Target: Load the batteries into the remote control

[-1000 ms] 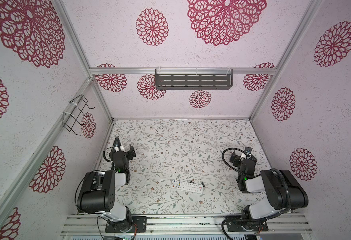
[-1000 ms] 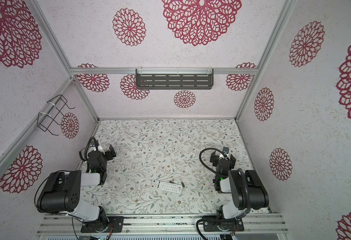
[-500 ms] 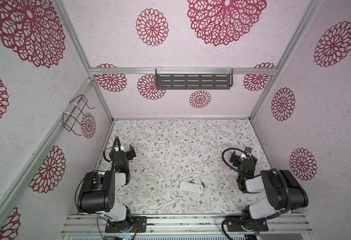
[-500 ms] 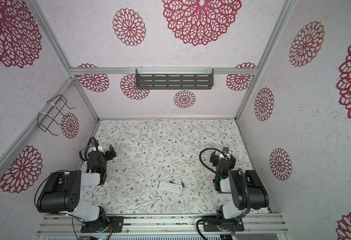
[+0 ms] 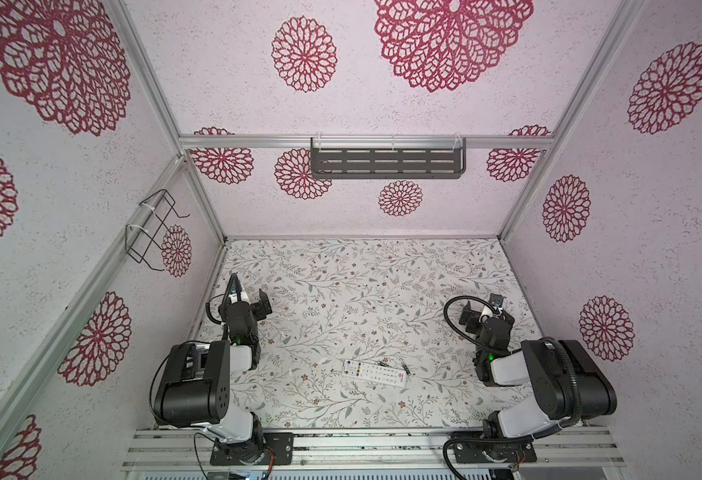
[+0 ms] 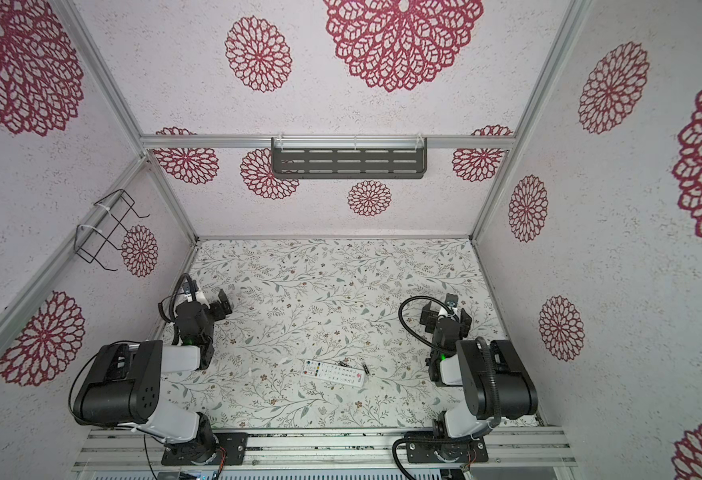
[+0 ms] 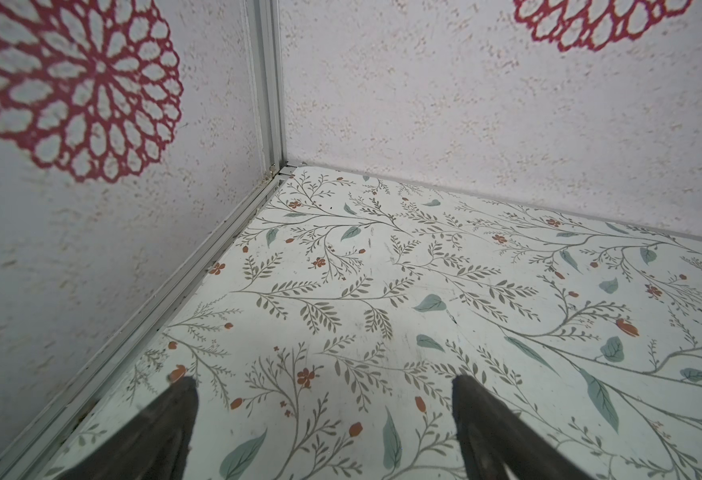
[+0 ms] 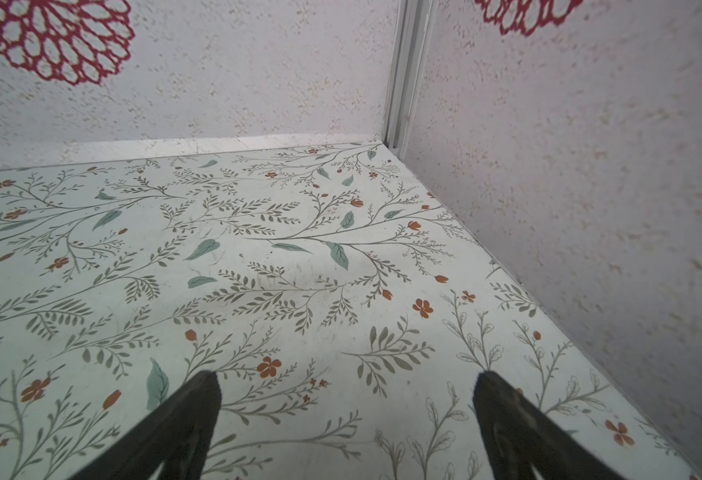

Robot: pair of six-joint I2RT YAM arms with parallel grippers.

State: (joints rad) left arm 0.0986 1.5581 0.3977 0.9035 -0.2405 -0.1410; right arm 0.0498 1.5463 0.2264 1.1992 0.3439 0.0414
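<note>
Floral-patterned surface (image 5: pixel 341 282) fills the walled booth. Left pincer (image 7: pixel 324 386) and right pincer (image 8: pixel 347 382) stand spread and empty, well apart at opposite sides. Between them, near the front edge, lies the remote control (image 5: pixel 374 372), buttons up; the batteries (image 5: pixel 404 366) lie just beside its far edge

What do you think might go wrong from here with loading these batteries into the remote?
The remote control lies buttons up, so its battery bay probably faces down; so flat a bar may slip while being flipped.
The batteries are tiny and round and lie right beside it; a nudge could roll them away.
</note>
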